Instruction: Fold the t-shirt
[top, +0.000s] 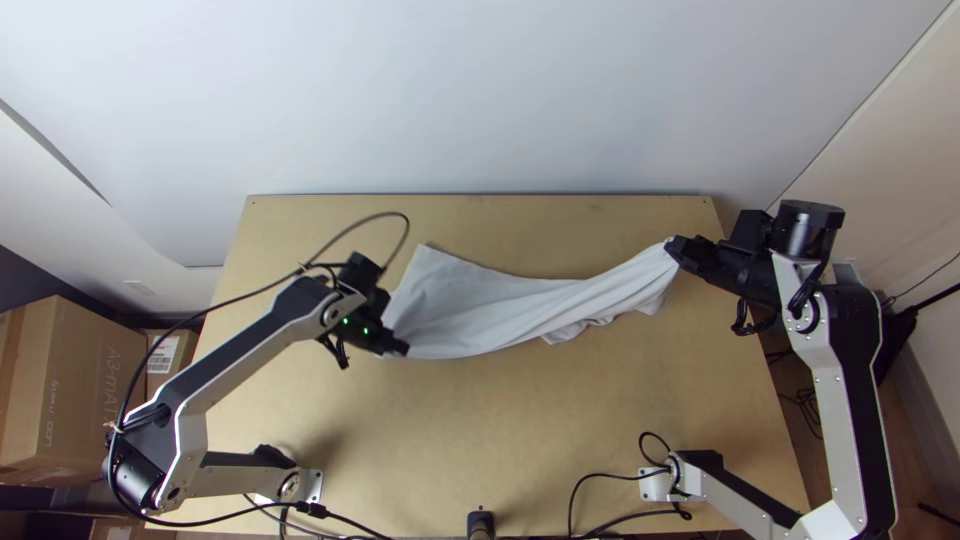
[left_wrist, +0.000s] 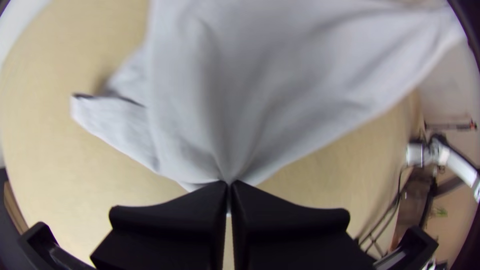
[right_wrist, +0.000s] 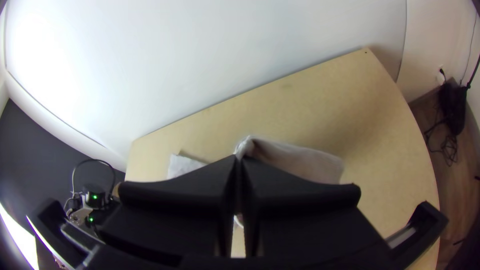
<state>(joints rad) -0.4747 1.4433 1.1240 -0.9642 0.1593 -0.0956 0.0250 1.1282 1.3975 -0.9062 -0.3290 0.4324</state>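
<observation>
the big box (top: 60, 385) off the table's left side is brown cardboard with dark print on its side. behind it, nearer the table, a small box (top: 162, 383) has a white label (top: 161, 355) with dark marks too small to make out. both boxes stand outside the edge of the light wooden table (top: 480, 430).

the shirt (top: 490, 300) is pale grey-white and runs across the far half of the table, pulled out long between the two grippers. its left part is broader, with a corner pointing to the far edge; toward the right it narrows into long folds, with a loose flap along the near side.

the left gripper (top: 402, 348) is at the shirt's near left corner. in the left wrist view, the fingers of the left gripper (left_wrist: 230, 189) are pressed together on a gathered pinch of the cloth, creases fanning out from it.

the right gripper (top: 673, 246) is at the other end, near the table's right side. in the right wrist view, the right gripper (right_wrist: 239, 161) has its fingers closed on a bunched bit of the shirt, with more cloth showing on both sides of them.

black cables (right_wrist: 447, 145) lie on the floor beyond the table's right side, next to a black bundle (right_wrist: 452, 107).
</observation>
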